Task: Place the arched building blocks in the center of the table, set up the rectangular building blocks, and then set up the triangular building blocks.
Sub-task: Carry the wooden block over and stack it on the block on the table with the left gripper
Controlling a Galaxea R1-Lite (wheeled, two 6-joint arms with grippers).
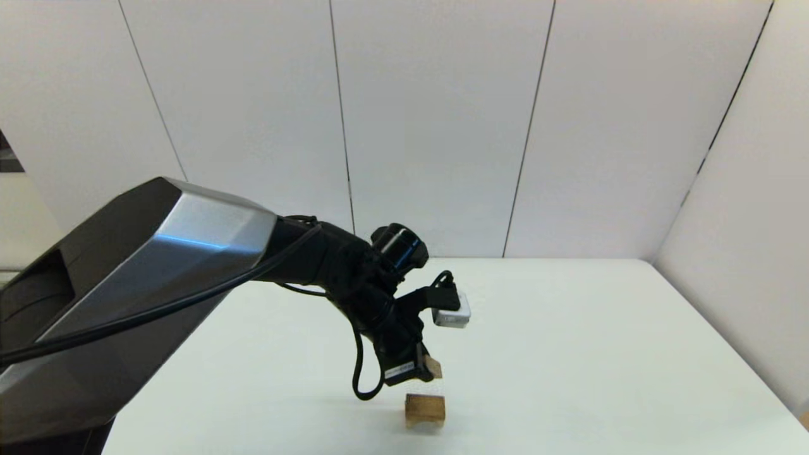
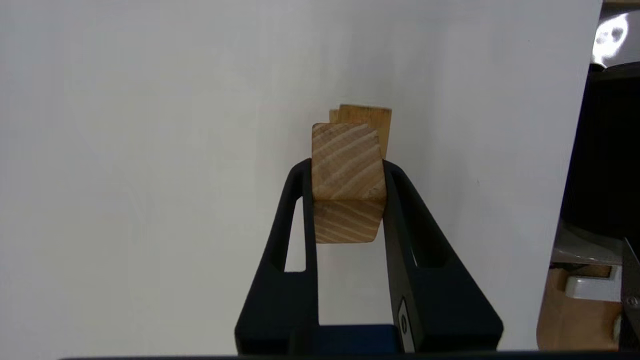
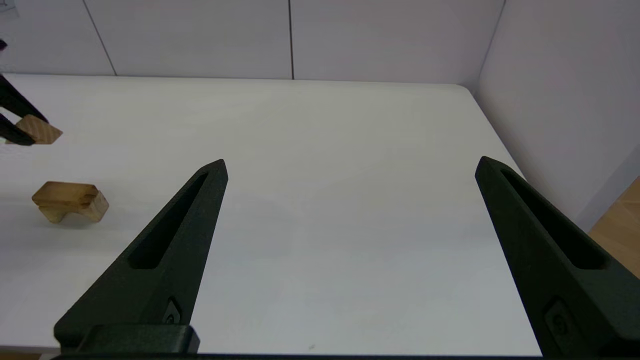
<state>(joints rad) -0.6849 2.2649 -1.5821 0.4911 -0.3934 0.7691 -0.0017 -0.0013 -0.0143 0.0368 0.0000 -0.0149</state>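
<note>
Left pincer [image 2: 347, 172]: closed on triangular block [image 2: 348, 181], above the stack.
Stack: rectangular slab [image 3: 64, 191] on arched block [image 3: 75, 209], mid-tabletop [image 1: 569, 354].
Right pincer [image 3: 350, 167]: wide open, empty, parked.
Risk: off-centre release may topple the wedge or shift the slab.

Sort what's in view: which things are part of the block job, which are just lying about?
Job: triangular block, clamped in the jaws of the left gripper; rectangular slab lying on the arched block; table.
Not job: right gripper, parked, jaws open; wall panels.
</note>
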